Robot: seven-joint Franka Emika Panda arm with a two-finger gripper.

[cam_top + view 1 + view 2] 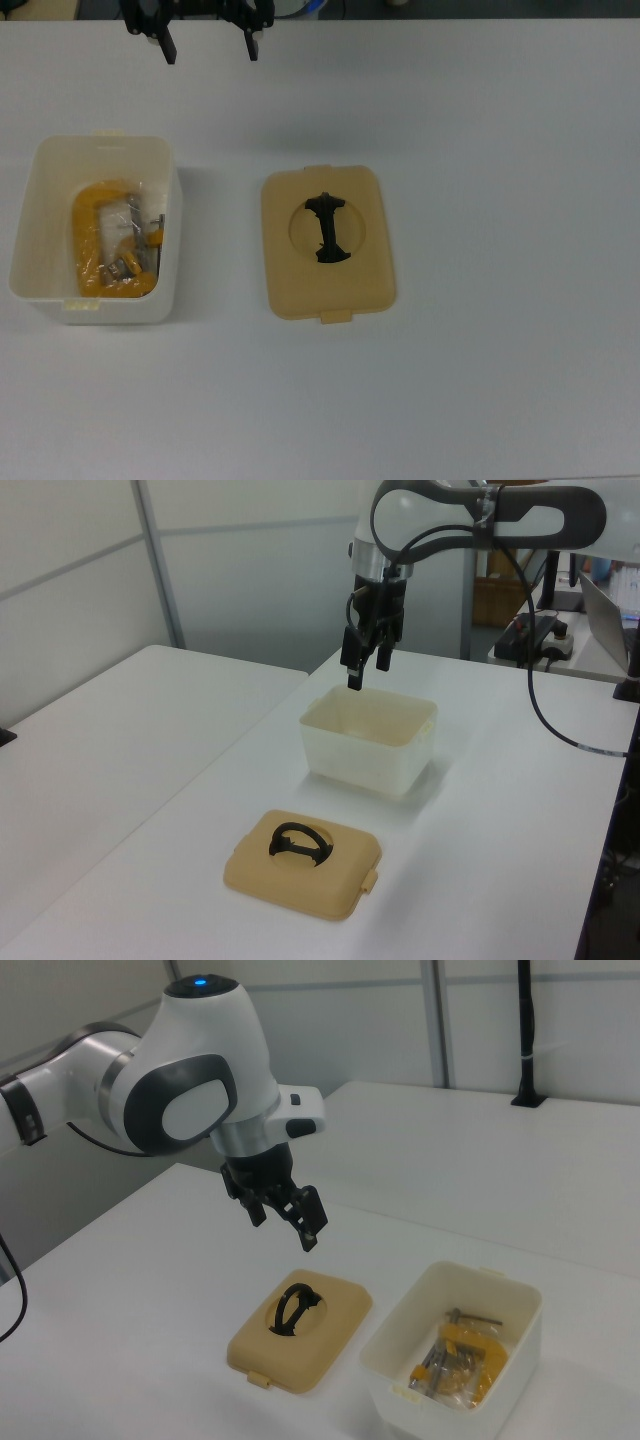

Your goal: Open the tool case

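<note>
No text, label, brand, number or sign can be read in any of the views.

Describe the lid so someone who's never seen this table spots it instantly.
On the white table, beside the open white tub of tools, lies the lid, flat and apart from it. It is mustard yellow, with a black handle in a round recess.
</note>
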